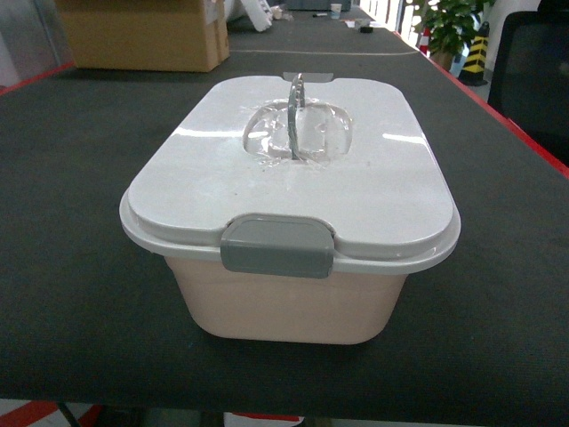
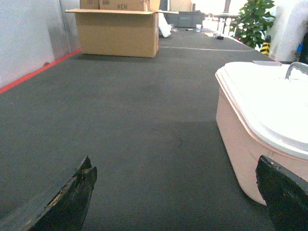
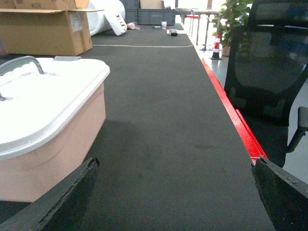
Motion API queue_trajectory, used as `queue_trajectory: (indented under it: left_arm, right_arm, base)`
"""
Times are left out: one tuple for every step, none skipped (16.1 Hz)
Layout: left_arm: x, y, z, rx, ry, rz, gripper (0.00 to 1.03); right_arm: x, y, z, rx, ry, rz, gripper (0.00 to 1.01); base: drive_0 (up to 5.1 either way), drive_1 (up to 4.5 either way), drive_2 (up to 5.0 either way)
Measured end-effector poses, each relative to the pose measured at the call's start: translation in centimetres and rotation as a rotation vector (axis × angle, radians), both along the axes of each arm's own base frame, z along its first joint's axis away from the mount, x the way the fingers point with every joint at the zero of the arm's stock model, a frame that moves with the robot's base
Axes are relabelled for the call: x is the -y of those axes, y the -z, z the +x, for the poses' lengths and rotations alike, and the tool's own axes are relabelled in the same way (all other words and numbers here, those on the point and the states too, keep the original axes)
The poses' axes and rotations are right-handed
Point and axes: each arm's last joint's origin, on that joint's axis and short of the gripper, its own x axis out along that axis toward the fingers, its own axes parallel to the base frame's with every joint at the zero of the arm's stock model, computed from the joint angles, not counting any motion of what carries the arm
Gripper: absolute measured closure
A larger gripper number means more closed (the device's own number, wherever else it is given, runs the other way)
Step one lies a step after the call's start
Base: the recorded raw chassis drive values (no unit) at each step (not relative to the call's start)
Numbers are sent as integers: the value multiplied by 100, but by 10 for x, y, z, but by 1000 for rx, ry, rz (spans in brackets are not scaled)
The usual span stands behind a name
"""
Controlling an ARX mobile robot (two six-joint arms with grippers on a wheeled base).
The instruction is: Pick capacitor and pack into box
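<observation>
From my seat the dark felt table fills nearly every view, with the pink box sitting in the centre of the head frame, its white lid seated flat and the grey latch down at the near edge. I see no capacitor anywhere on the felt; if one is here it is inside the box or out of shot. A shut box with nothing beside it fits either a part already packed and closed in, or a box waiting to be opened for one, so I won't call the stage.

Whichever it is, any work at that lid wants both arms approaching squarely, one steadying the box wall while the other handles the latch, since the felt may let the box slide.

The left gripper sits at the lower edge of its view, fingers spread wide, grasping nothing; the right gripper likewise, splayed and empty.

Around us: a cardboard carton upper left, a black chair at right, a potted plant upper right
</observation>
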Motion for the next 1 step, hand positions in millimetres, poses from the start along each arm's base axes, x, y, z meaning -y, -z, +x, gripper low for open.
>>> queue_trajectory:
  left_arm:
    - [0, 0, 0, 0, 0, 0, 5]
  right_arm:
    - [0, 0, 0, 0, 0, 0, 3]
  base:
    - [0, 0, 0]
